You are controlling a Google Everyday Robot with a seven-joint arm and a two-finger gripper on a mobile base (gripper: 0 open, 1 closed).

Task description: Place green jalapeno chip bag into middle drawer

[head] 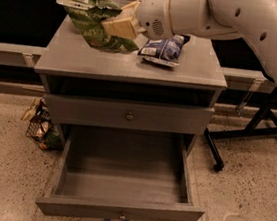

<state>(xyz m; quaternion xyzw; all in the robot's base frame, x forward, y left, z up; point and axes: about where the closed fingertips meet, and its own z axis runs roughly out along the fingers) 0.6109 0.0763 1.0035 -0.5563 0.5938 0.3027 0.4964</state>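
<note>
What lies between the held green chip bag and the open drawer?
Tabletop and closed drawer front, in camera view; gripper holds green jalapeno chip bag above them.

The gripper [119, 25] hangs over the back left of the grey cabinet top [84, 58]. Just right of it, a dark blue-and-white chip bag [162, 50] lies on that top. Below it is a knobbed drawer front [93, 111]. Far below and to the left, a wire basket [38, 126] stands on the speckled floor [247, 206]. Black stand legs [241, 133] spread at lower right.
</note>
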